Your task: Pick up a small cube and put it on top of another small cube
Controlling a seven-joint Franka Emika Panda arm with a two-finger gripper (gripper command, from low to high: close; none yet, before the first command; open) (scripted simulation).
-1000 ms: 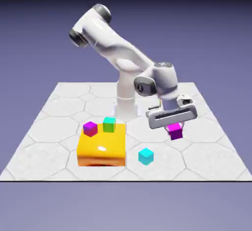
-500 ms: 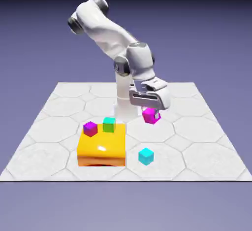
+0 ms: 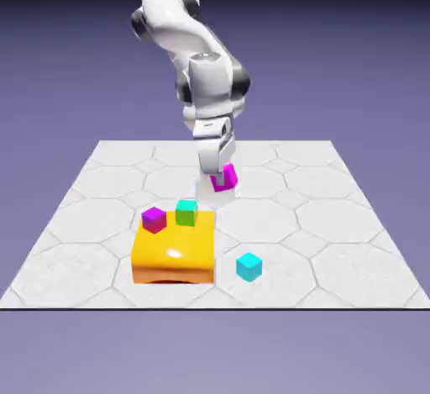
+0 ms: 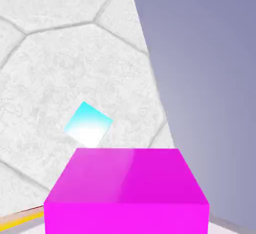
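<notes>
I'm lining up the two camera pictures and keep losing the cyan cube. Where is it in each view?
Exterior view: the cyan cube lies on the table near the front edge, to the right of the yellow block.
Hand view: it lies left of centre on the white tiles, just above the held pink cube.
Shared landmark: the pink cube held in the gripper.

**Inspector A:** In the hand view the pink cube (image 4: 127, 190) fills the lower frame; its bottom is cut off by the edge, and parts of both fingers show on either side of it.

**Inspector B:** Noted. A thin strip of the yellow block (image 4: 17, 218) shows at that view's lower left, the rest cropped. In the exterior view the gripper (image 3: 220, 179) covers part of the pink cube (image 3: 224, 181).
</notes>
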